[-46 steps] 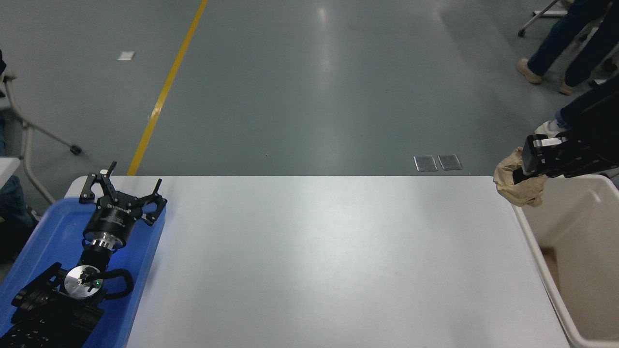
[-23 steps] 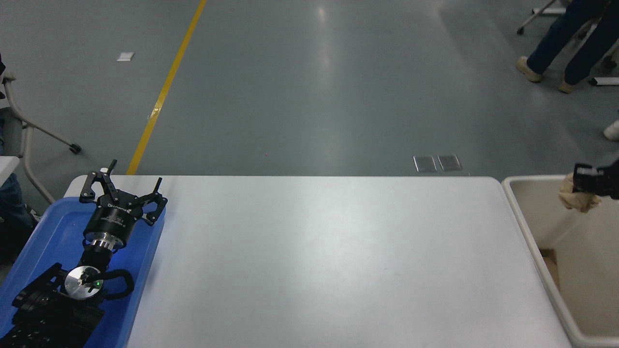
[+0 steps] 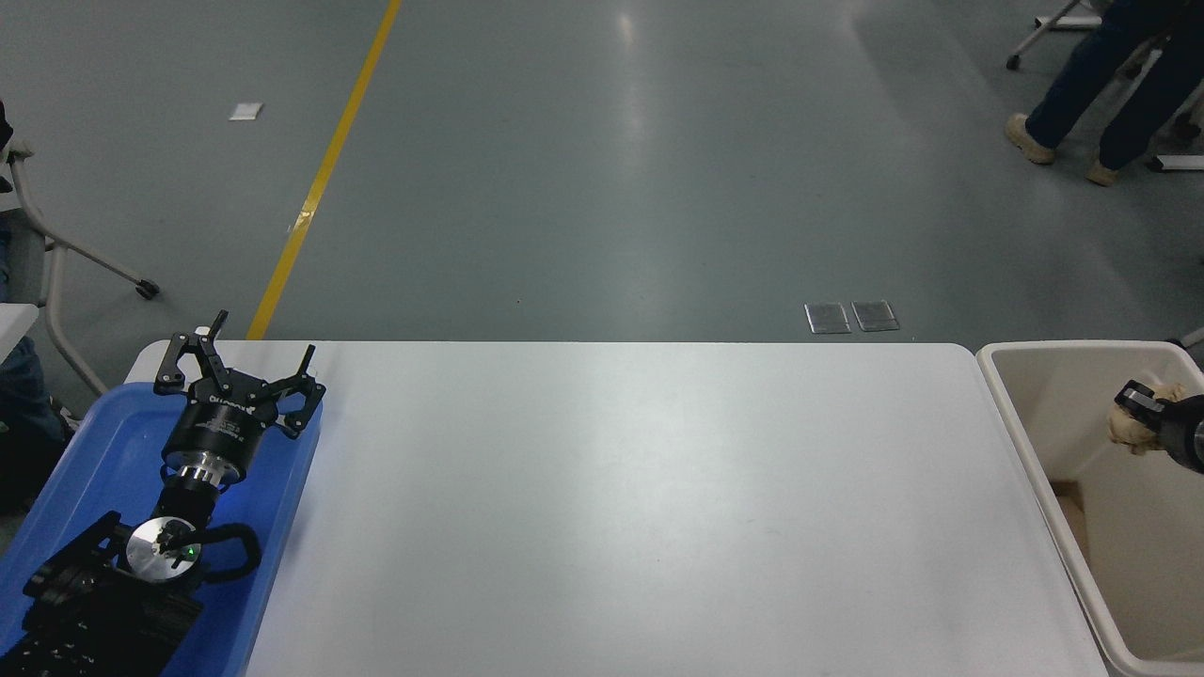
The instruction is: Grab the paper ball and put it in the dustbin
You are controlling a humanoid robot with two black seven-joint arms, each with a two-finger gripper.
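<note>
Only one paper ball (image 3: pixel 1132 428), clenched in right claw (image 3: pixel 1149 414) over one dustbin (image 3: pixel 1039 470).

We find an industrial hall or robotics test floor: a sealed grey concrete floor (image 3: pixel 602 169) carries a painted yellow lane line (image 3: pixel 320 174) and two metal floor plates (image 3: pixel 851 317). Castered frames (image 3: pixel 85 263) stand beside a plain white table (image 3: pixel 621 508).

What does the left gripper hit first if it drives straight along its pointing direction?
Probably nothing nearby. The left gripper, parked open over the blue tray, points away toward the table's far left edge; beyond it only bare floor shows. Its height above the table is unclear.
</note>
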